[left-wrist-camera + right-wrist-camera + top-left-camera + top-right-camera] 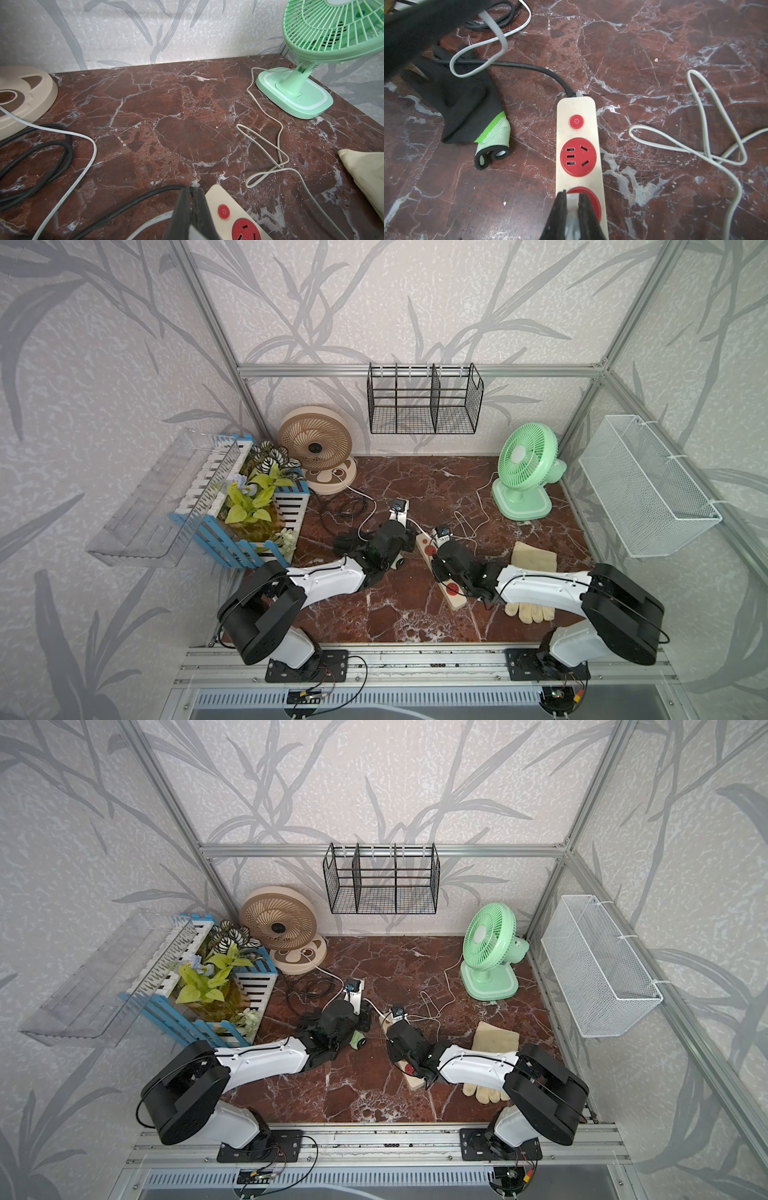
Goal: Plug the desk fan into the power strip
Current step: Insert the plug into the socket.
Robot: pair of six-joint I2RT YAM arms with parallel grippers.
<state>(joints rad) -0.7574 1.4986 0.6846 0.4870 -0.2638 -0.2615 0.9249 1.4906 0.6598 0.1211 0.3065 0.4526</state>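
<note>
So the strip (578, 106) sits about mid-table (415, 489), lying at a slant with its red button (576, 122) end toward the back wall and the other end toward the front rail, mostly tucked under the right arm in both top views. The right gripper (572, 197) is clamped narrow on a grey plug (572, 226), and that plug is right on the second socket (593, 203) counting from the button. Honestly can't tell if the pins are seated or just resting there, or which fan the plug belongs to. The first socket (578, 156) is bare. The left gripper (192, 193) is pinched shut too, hanging just beside the button end above the black cord (529, 67), and it looks like it's got the white cord (502, 35) nipped, since a loop of it dangles out from under the fingers. The beige fan (314, 443) stands back left, the green fan (525, 458) back right, and the green one's cord (704, 116) snakes loose on the marble beside the strip. A black glove (467, 104) lies on the strip's other side, and a cream glove (534, 558) is partly under the right arm.
</note>
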